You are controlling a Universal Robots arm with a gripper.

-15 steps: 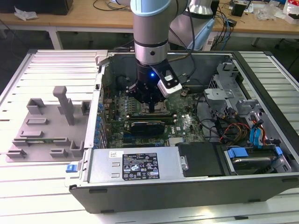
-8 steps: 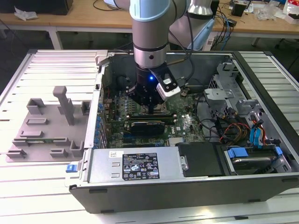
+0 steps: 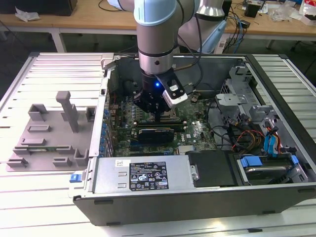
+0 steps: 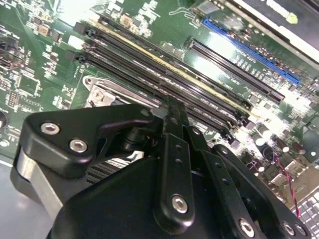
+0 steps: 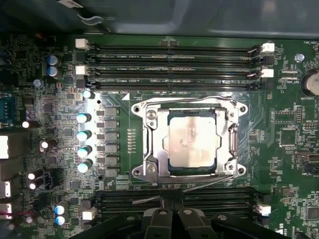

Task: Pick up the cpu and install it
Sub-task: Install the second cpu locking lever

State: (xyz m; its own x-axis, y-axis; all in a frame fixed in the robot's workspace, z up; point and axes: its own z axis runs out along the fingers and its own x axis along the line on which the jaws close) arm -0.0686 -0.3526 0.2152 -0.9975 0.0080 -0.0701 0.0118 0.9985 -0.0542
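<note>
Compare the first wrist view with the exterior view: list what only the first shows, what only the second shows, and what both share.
Only the first wrist view: the cpu lying inside the socket frame, with memory slots beside it.

Only the exterior view: the arm, the grey tray outside the case on the exterior view's left, and the drive bays.

Both: the green motherboard and the gripper over it.

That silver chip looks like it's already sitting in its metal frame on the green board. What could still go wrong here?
1. The cpu lies in the socket frame; if it sits slightly crooked, pressing on it could harm the socket.
2. The gripper hangs low over the motherboard, beside the memory slots; a sideways slip could knock them.
3. Loose cables lie in the computer case and might snag the arm.
</note>
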